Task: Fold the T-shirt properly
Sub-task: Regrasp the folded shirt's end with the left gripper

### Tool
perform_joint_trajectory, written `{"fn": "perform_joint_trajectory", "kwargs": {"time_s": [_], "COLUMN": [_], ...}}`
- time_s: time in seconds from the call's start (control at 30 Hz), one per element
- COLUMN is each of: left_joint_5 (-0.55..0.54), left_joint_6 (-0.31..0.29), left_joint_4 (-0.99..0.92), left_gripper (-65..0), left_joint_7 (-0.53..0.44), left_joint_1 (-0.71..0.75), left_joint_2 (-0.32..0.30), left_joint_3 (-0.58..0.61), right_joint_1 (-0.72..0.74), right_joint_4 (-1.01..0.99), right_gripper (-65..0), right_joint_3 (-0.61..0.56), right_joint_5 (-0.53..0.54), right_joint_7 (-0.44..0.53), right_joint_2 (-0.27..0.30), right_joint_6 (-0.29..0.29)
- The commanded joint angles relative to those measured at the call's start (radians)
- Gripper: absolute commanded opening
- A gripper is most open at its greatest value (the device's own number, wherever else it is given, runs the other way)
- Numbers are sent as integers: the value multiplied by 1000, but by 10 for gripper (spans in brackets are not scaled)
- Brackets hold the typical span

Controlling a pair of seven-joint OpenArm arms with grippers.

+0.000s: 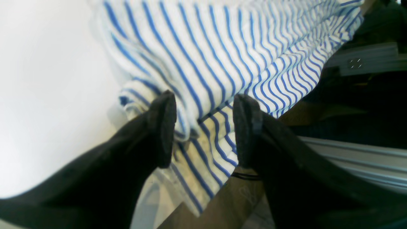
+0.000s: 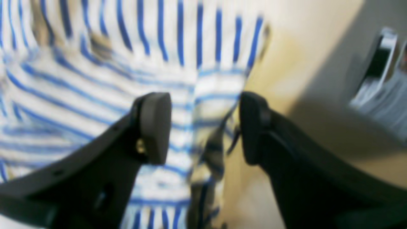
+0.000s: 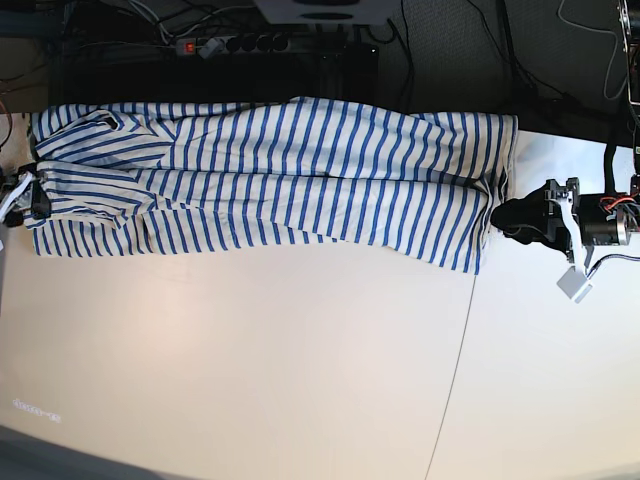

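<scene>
The large soft cream T-shirt with thin blue stripes (image 3: 270,180) lies as a long narrow band along the far edge of the pale smooth table (image 3: 250,370). Its long axis runs from one side of the table to the other, so each arm stands at one short end of it.

In the base view the left gripper (image 3: 512,218) is just beside the end on that view's right, and the right gripper (image 3: 32,196) is at the opposite end, on the cloth edge. Both are equally near their own ends.

In each wrist view the jaws stand apart, with striped cloth lying between and under the black fingers (image 1: 163,127), not pinched. The right gripper's black pads (image 2: 154,127) are likewise spread over a folded hem.

I judge that the next move must take hold of both short ends together.
</scene>
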Motion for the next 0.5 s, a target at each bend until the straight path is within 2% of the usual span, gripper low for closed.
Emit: {"fn": "perform_joint_trajectory", "kwargs": {"time_s": [0.0,0.07,0.17,0.23,0.3,0.37,0.4,0.47], "left_joint_5": [-26,-26,-26,-26,-26,-26,-26,-26], "left_joint_6": [-24,-24,-24,-24,-24,-24,-24,-24], "left_joint_4": [39,91,163,195,221,233,233,232], "left_gripper": [-333,-334,-335,-369,-477,-570,-601,-640], "left_joint_7": [-11,-11,-11,-11,-11,-11,-11,-11], "left_joint_1": [-16,-16,-11,4,25,52,65,89], "left_joint_2": [-19,-20,-20,-19,-10,8,21,53], "left_joint_3": [-16,-28,-39,-38,-38,-37,-37,-36], "right_joint_1": [34,66,76,76,68,55,53,43], "right_joint_4": [13,13,13,13,13,13,13,13], "right_gripper": [-308,-308,-310,-322,-423,-620,-650,-650], "right_joint_3": [24,28,28,27,27,27,27,27], "right_joint_5": [11,16,100,154,156,166,167,167], "right_joint_7": [25,20,-16,-58,-64,-64,-65,-64], "right_joint_2": [32,34,34,33,31,30,26,16], "right_joint_6": [74,74,76,76,76,76,76,76]}}
